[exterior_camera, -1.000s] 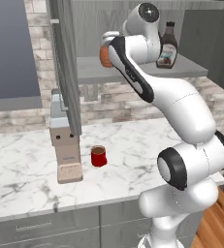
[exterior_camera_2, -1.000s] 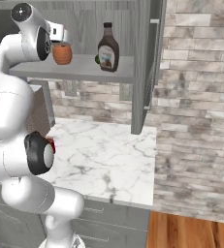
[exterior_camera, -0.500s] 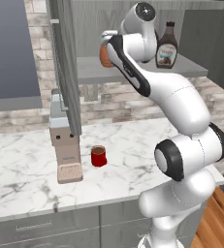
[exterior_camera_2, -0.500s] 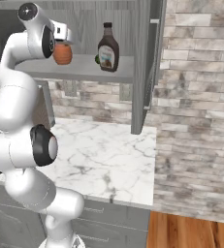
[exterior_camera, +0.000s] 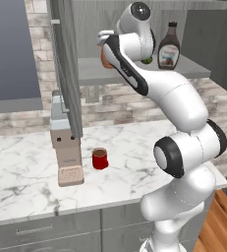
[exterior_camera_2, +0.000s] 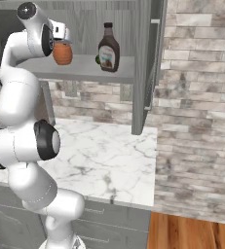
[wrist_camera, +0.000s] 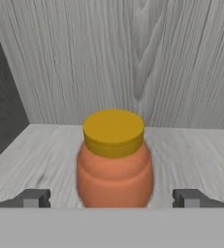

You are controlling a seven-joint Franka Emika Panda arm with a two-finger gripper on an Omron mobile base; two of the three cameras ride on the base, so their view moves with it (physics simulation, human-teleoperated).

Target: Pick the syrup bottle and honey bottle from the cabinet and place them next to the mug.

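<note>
Glossy white arm (exterior_camera: 179, 98) of rounded, tube-like segments, black rings at the joints, large black disc caps on elbow and shoulder, a black stripe along the forearm, small grey-tipped gripper (wrist_camera: 111, 198) fingers

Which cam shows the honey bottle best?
Hand view: the honey bottle sits centred and unobstructed between the open fingers. Right base view shows it small on the cabinet shelf; left base view shows just an orange sliver behind the arm.

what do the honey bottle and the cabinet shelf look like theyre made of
Honey bottle: likely matte plastic, opaque orange body with soft ridges and no glare; its yellow lid looks the same. Cabinet shelf: grey wood or laminate, with visible grain lines and a dull finish.
</note>
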